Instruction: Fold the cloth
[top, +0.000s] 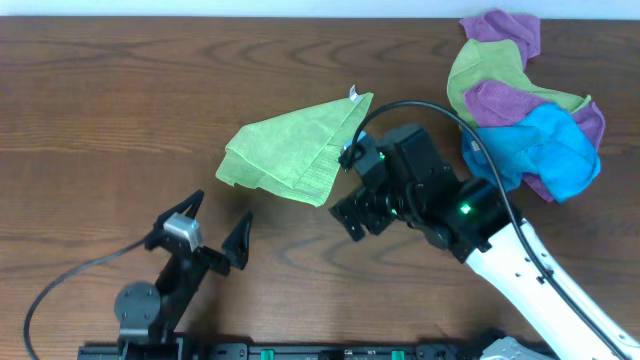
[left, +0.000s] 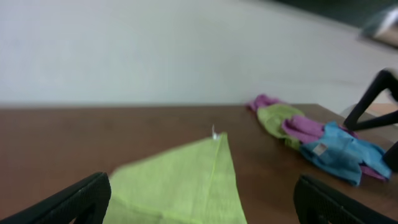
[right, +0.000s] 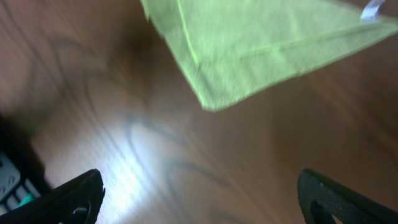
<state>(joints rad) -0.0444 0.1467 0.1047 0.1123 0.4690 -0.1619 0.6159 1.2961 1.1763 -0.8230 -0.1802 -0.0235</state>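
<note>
The lime-green cloth lies folded into a rough triangle on the wooden table, its white tag at the far corner. It also shows in the left wrist view and in the right wrist view. My left gripper is open and empty, at the near left, short of the cloth. My right gripper is open and empty, just off the cloth's near right corner, over bare wood. In the right wrist view the jaws are wide apart with only table between them.
A heap of purple, dull green and blue cloths lies at the far right of the table; it also shows in the left wrist view. The right arm's black cable arcs over the table beside that heap.
</note>
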